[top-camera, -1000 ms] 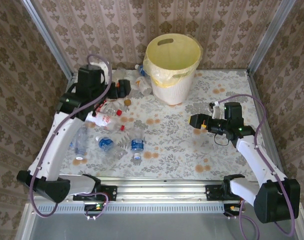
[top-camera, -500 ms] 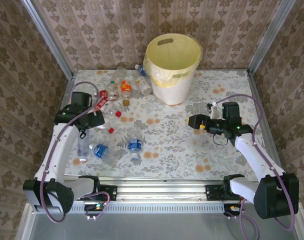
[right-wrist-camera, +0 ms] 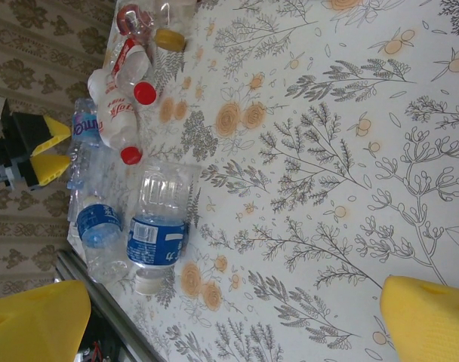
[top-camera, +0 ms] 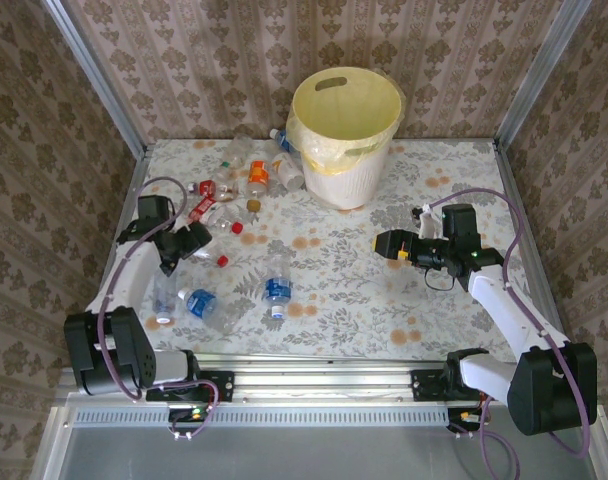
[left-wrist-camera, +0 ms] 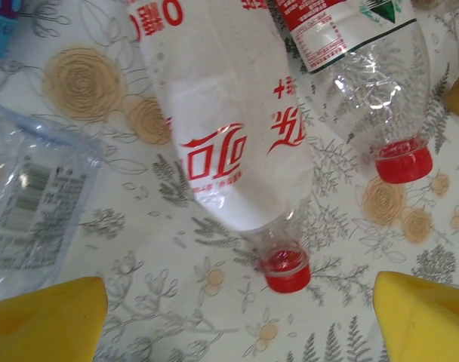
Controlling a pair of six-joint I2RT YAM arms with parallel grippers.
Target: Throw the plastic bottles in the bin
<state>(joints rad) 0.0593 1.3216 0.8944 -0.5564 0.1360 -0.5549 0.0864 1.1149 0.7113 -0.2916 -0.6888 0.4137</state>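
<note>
L arm has pulled back: a sec ago it reaches out over the far-left corner beside the bin, now it's folded in w/ the left gripper low over the left side of the table, right at the scatter of plastic bottles. Bottles look about where they were, all on the table; none seen going in the bin, so prob. this is a fresh pick starting, not a drop finished. Left gripper spread wide, nothing held. In the left wrist view its yellow fingertips sit at the bottom corners, and the white-label bottle lies just ahead on its side, red cap pointing back into the gap, not yet between the tips. A clear bottle w/ red cap lies touching or just beside it on one side, a crushed blue-label bottle near on the other, so it's a tight spot. Right gripper has barely moved, hovers mid-right, also spread wide & empty, well apart from the bottles. Bin stands at the far centre, well apart from the left gripper.
</note>
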